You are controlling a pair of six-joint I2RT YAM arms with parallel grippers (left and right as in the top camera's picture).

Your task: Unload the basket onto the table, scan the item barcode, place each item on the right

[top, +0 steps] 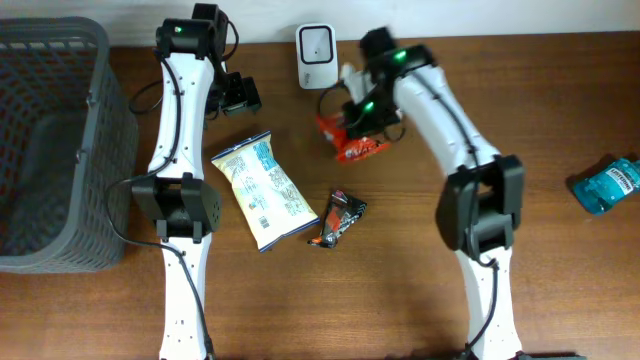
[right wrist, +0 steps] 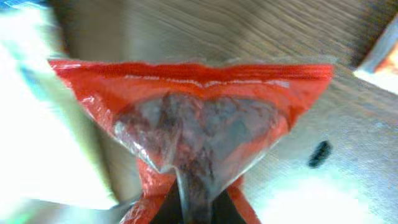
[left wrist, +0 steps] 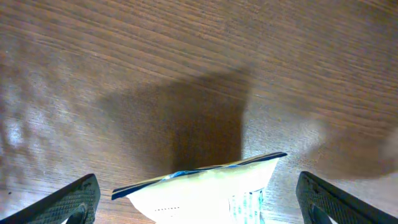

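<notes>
The red packet [top: 355, 146] is being pinched tight by the right gripper [top: 358, 118] near the white scanner [top: 315, 43] (at the table's far edge); the left gripper [top: 240, 95] is being held wide above the yellow snack bag [left wrist: 205, 190].

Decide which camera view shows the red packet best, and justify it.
The right wrist view: the red packet fills the frame, pinched at its middle by the right gripper. Overhead shows it small, partly under that gripper. The left wrist view misses it entirely.

Grey basket [top: 108, 180], brown wooden table [top: 400, 285]
</notes>
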